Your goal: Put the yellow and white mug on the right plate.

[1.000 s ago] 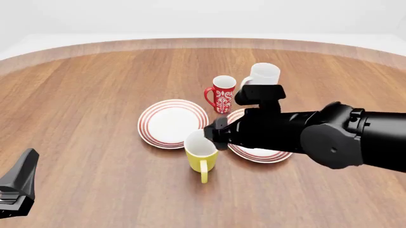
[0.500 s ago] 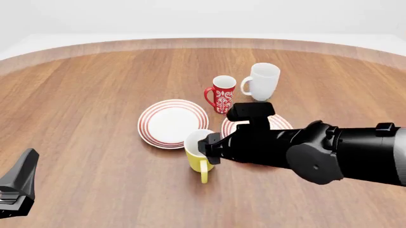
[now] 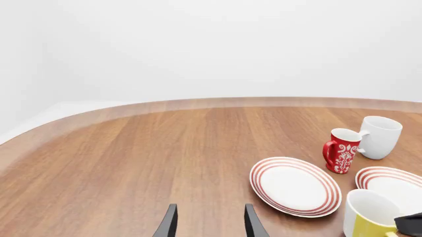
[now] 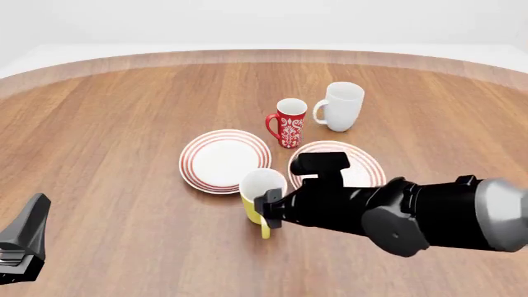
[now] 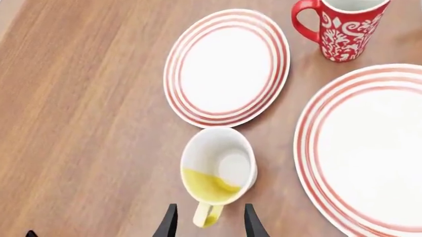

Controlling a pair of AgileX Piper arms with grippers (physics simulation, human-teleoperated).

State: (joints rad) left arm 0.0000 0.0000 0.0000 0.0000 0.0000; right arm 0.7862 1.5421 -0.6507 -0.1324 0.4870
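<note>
1. Short yellow mug with white interior (image 4: 261, 197) — upright on brown wooden table (image 4: 123, 124).
2. Black right gripper (image 4: 271, 211) — at mug's handle.
3. Round red-ringed white plate (image 4: 363, 162) — just beside the mug.

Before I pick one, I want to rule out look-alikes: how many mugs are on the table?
3. The yellow and white mug stands near the front between the two plates; the red patterned mug behind the plates; the white mug farthest back.
</note>
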